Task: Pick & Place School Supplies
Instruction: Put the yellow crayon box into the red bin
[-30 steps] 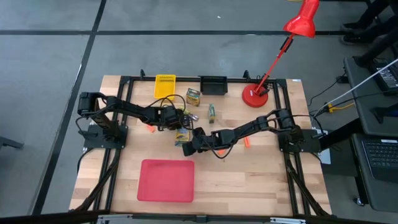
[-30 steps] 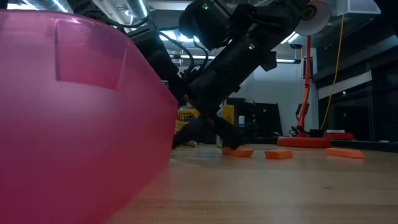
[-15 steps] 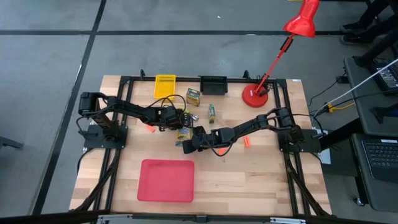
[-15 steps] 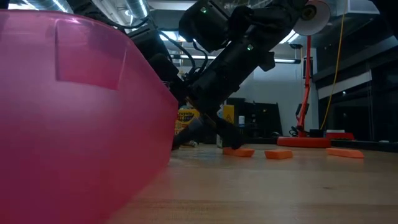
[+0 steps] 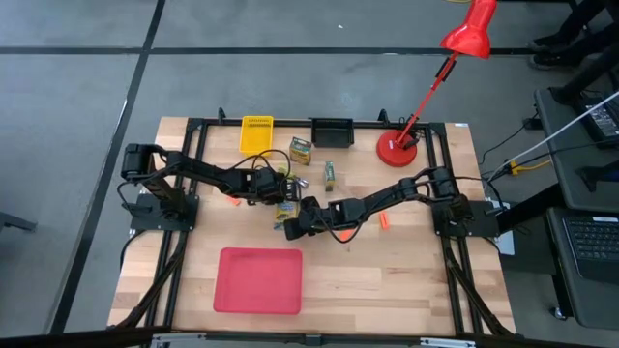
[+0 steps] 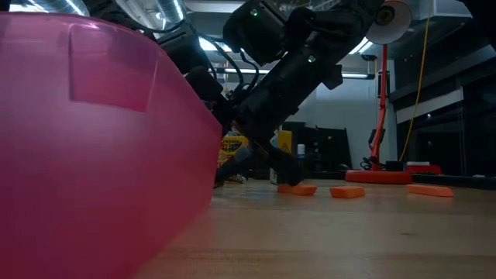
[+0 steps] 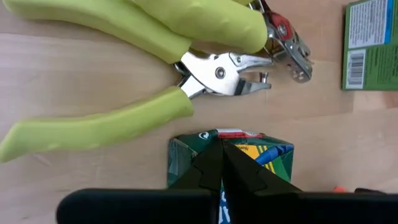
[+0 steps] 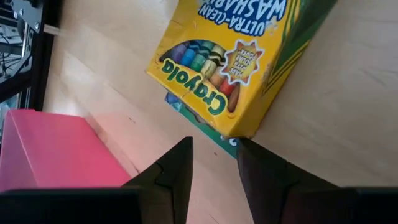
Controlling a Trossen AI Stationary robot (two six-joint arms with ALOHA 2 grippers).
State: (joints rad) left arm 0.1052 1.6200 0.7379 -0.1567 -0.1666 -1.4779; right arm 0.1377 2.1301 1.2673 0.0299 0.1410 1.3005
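Observation:
A yellow Crayola crayon box [image 8: 239, 59] lies slanted over a green box [image 8: 198, 127] near the table's middle [image 5: 284, 208]. My right gripper [image 8: 214, 155] is open, pointing slantwise down at the boxes' near corner, with its fingertips just short of it. My left gripper [image 7: 221, 152] is shut, with its tips over the end of a green crayon box [image 7: 255, 158]. Beyond that box lies a yellow-green tool with metal jaws [image 7: 186, 81]. Two more crayon boxes [image 5: 300, 150] [image 5: 329, 174] stand farther back. Orange pieces [image 5: 383, 221] [image 5: 233, 200] lie on the wood. My left gripper's shut fingertips [image 7: 219, 163] come slanting down from the table's left over the top end of the green crayon box [image 7: 233, 138], which lies flat on the table. I cannot tell whether they touch it.
The red flat tray [image 5: 258, 280] lies at the table's near side, and its wall [image 6: 93, 155] fills the left of the low view. A yellow container [image 5: 256, 133], a black bin [image 5: 332, 130] and the red lamp's base [image 5: 397, 150] stand along the far edge.

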